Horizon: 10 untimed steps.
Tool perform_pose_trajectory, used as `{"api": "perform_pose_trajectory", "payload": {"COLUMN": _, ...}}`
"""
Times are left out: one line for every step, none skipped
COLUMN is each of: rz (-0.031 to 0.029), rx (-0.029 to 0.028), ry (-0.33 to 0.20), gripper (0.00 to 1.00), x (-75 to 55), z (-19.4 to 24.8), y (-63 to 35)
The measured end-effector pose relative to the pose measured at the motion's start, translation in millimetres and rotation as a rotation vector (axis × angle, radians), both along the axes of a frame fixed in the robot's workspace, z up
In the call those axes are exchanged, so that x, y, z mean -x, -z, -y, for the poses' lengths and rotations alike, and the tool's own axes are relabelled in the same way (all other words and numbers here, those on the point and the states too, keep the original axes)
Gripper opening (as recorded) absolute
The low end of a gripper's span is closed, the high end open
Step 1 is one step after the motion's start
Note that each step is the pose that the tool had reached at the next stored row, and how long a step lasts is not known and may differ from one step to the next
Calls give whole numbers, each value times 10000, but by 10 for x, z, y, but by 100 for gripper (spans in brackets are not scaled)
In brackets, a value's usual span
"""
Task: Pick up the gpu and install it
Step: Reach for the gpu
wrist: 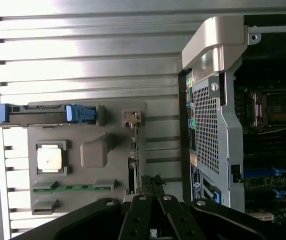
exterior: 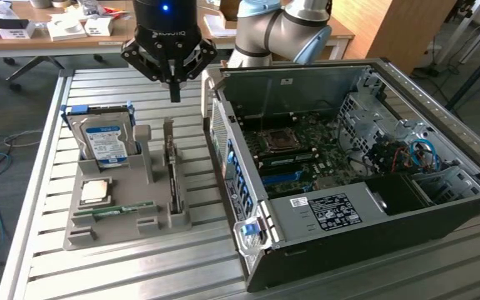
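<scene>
One gripper [exterior: 174, 94], fully closed and empty, hovers above the gpu [exterior: 173, 181] standing on edge in the grey tray [exterior: 127, 232] on the counter [exterior: 57, 265].

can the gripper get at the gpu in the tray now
Probably yes: the gripper hovers above the gpu, standing on edge in the grey tray, nothing between them, though its fingers are shut.

A: What hangs above the grey holder [exterior: 117, 232]?
B: The gripper [exterior: 174, 95], fingers pressed together — over the gpu [exterior: 172, 178], clear of it.
A: And the gpu?
B: Upright on edge in its slot, between the blue-labelled hard drive [exterior: 107, 142] and the open computer case [exterior: 349, 209].
</scene>
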State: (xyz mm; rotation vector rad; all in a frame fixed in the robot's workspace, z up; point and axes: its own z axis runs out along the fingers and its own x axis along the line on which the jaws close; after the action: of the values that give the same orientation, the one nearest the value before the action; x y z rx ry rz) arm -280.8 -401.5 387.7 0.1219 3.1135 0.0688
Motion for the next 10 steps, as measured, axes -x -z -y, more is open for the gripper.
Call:
{"api": "perform_pose_trajectory", "payload": {"rz": 0, "rx": 0, "ry": 1, "gripper": 11, "x": 2, "z": 11, "y": 0}}
{"api": "perform_pose_trajectory", "payload": {"rz": 0, "rx": 0, "ry": 1, "gripper": 11, "x": 5, "z": 25, "y": 0}}
{"api": "perform_pose_trajectory", "payload": {"rz": -1, "rx": 1, "ry": 1, "gripper": 11, "x": 8, "z": 40, "y": 0}}
{"api": "perform_pose_trajectory", "payload": {"rz": 0, "rx": 0, "ry": 1, "gripper": 11, "x": 11, "z": 60, "y": 0}}
{"api": "perform_pose_trajectory", "payload": {"rz": 0, "rx": 0, "ry": 0, "gripper": 11, "x": 13, "z": 80, "y": 0}}
{"api": "perform_pose_trajectory", "payload": {"rz": 1, "rx": 0, "ry": 1, "gripper": 11, "x": 16, "z": 99, "y": 0}}
{"api": "perform_pose_trajectory", "payload": {"rz": 1, "rx": -1, "ry": 0, "gripper": 11, "x": 20, "z": 120, "y": 1}}
{"api": "perform_pose_trajectory", "payload": {"rz": 0, "rx": 0, "ry": 1, "gripper": 11, "x": 24, "z": 142, "y": 0}}
{"api": "perform_pose_trajectory", "payload": {"rz": 0, "rx": 0, "ry": -1, "gripper": 11, "x": 28, "z": 167, "y": 0}}
{"api": "perform_pose_trajectory", "payload": {"rz": 0, "rx": 0, "ry": 0, "gripper": 11, "x": 32, "z": 191, "y": 0}}
